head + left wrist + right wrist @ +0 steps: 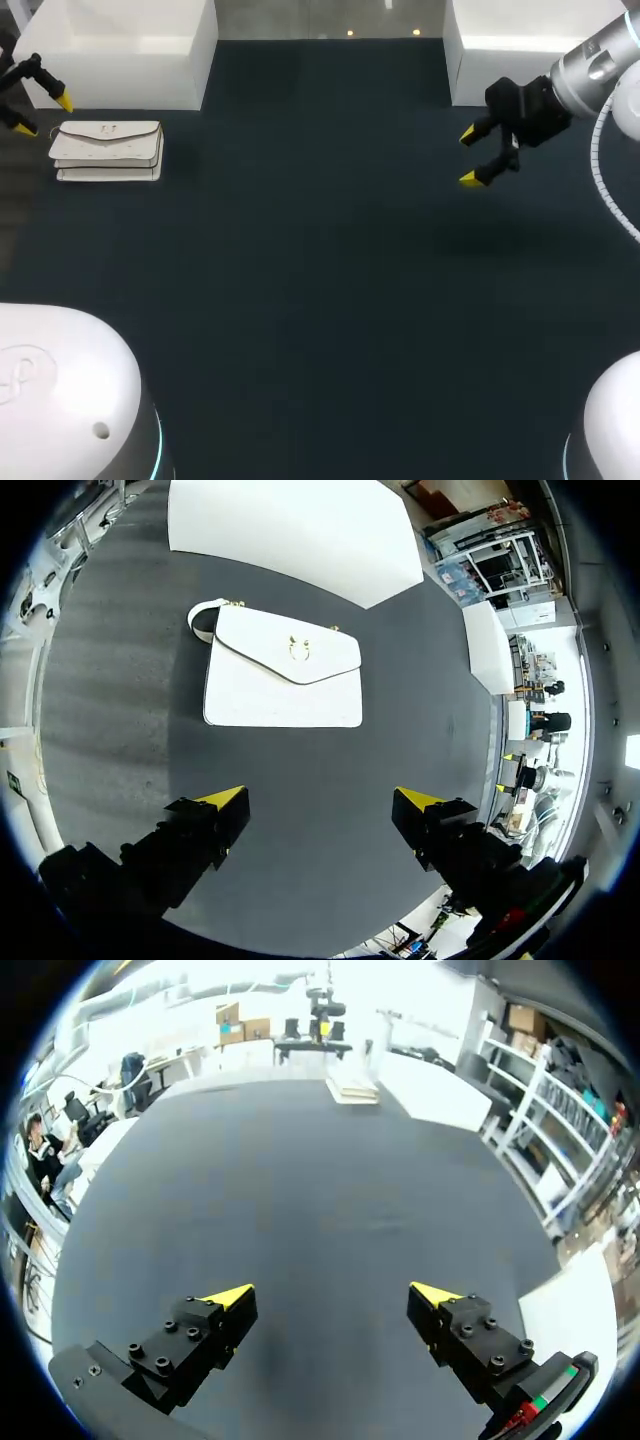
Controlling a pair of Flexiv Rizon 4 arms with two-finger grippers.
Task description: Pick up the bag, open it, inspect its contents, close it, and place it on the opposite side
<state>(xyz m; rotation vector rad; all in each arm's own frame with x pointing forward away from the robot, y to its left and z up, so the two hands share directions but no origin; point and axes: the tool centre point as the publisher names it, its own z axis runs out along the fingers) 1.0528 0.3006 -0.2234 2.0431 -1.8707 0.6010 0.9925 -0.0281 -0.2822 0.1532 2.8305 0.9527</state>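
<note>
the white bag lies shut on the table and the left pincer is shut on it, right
No: the bag lies shut on the table, but the left pincer is open, short of it, touching nothing. The left wrist view shows this.

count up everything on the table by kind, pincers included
white bag: 1
white boxes: 2
open pincers, left pincer and right pincer: 2
total: 5
</note>
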